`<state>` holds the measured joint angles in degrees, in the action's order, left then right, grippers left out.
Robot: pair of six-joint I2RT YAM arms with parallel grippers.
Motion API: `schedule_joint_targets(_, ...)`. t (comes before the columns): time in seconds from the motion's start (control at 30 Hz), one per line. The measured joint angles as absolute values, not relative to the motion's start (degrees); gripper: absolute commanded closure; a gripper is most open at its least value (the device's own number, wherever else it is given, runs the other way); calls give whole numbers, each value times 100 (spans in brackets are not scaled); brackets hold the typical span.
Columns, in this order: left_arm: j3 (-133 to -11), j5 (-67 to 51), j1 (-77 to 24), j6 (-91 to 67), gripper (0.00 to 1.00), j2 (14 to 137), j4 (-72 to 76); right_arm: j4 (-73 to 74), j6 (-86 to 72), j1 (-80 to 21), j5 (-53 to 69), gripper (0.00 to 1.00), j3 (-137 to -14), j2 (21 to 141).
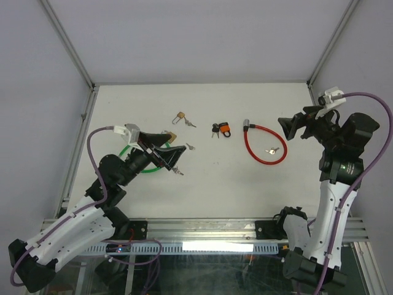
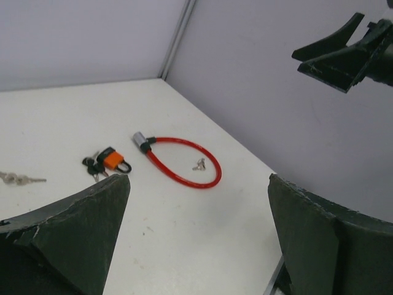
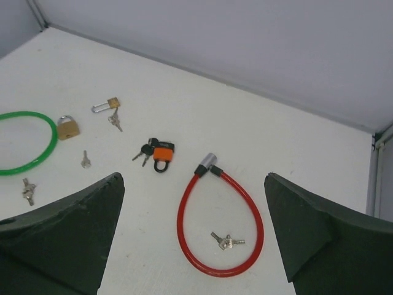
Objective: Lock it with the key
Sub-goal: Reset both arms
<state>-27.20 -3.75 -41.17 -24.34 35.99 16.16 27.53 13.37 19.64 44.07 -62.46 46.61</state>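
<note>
The right gripper [image 3: 193, 178] is holding its two dark fingers [image 3: 73, 227] spread wide apart. It is grasping nothing and hanging in the air above the white table [image 1: 215, 196]. In the right wrist view, the red cable lock [image 3: 182, 215] is lying flat in the lower middle of the frame, beyond and between those fingers. Its cable is curving into a loop whose ends are meeting at a silver head near the frame's centre; whether it is latched I cannot tell. A small bunch of keys [image 3: 227, 241] is lying inside the loop, apart from the cable.

Just up and left of the silver head, an orange padlock [image 3: 162, 153] is resting with black-headed keys [image 3: 142, 152] touching it. Farther left, a brass padlock [image 3: 67, 128] is sitting just beside a green cable lock [image 3: 52, 138], which is running off the left edge.

The left gripper [image 2: 199, 178] is likewise standing released, its fingers [image 2: 73, 233] wide, empty and raised off the table. In the overhead view it is showing at centre left, over part of the green loop. The right gripper is sitting at centre right, well apart from it. The red lock is lying between the two, much nearer the right one, just below and left of its fingertips.
</note>
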Motion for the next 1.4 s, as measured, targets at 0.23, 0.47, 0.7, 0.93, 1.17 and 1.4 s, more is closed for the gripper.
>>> schedule_joint_targets(0.23, -3811, -342, -4117, -2241, 1, 3599, 784, 2884, 563, 1964, 4829, 0, -6674, 4464)
schedule_joint_targets(0.47, -4217, -362, -4117, -2047, 1, 3581, 257, 3118, -121, 1964, 4521, 0, -6807, 4421)
schedule_joint_targets(0.7, -4296, -357, -4117, -1949, 1, 3498, -89, 3124, -336, 1964, 4606, 0, -6825, 4392)
schedule_joint_targets(0.93, -4311, -346, -4117, -1841, 1, 3413, -279, 3063, -425, 1964, 4801, 0, -6722, 4327)
schedule_joint_targets(1.17, -4338, -344, -4117, -1833, 1, 3367, -438, 3063, -414, 1964, 4871, 0, -6652, 4305)
schedule_joint_targets(1.4, -4338, -344, -4117, -1802, 1, 3336, -484, 3065, -397, 1964, 4869, 0, -6652, 4276)
